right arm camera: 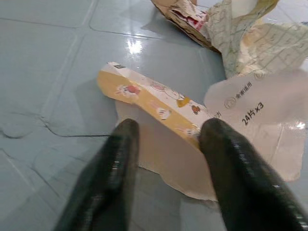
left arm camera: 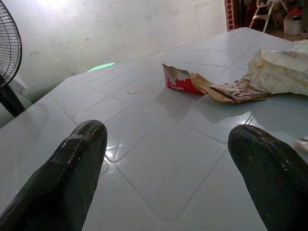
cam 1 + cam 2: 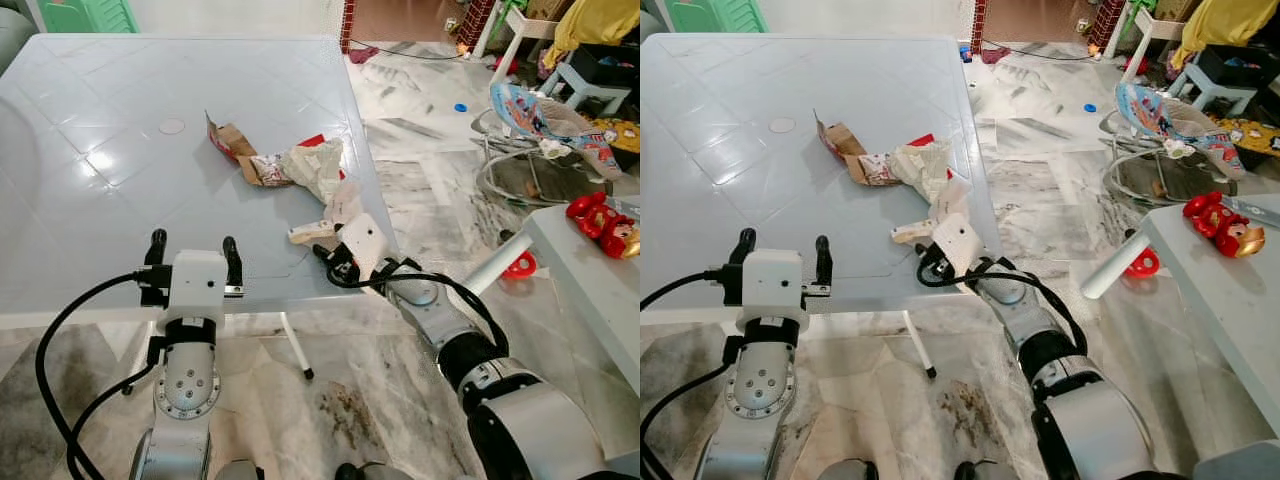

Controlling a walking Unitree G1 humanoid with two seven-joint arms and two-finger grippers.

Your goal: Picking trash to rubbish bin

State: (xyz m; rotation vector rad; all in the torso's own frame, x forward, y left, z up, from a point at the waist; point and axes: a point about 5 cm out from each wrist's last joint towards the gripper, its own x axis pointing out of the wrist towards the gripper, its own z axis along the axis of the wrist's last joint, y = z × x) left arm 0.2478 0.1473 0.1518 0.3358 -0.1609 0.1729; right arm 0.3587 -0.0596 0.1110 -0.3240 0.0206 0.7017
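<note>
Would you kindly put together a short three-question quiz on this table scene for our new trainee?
1. True or false: the left end effector is gripping the torn cardboard.
2. Which end effector is at the small yellow packet?
A. left
B. right
3. Fill in: the crumpled paper wrapper lies on the pale blue ____.

Key:
1. False; it is open over bare tabletop, apart from the trash.
2. B; the right end effector is open, its fingers either side of the packet's end.
3. table
</note>
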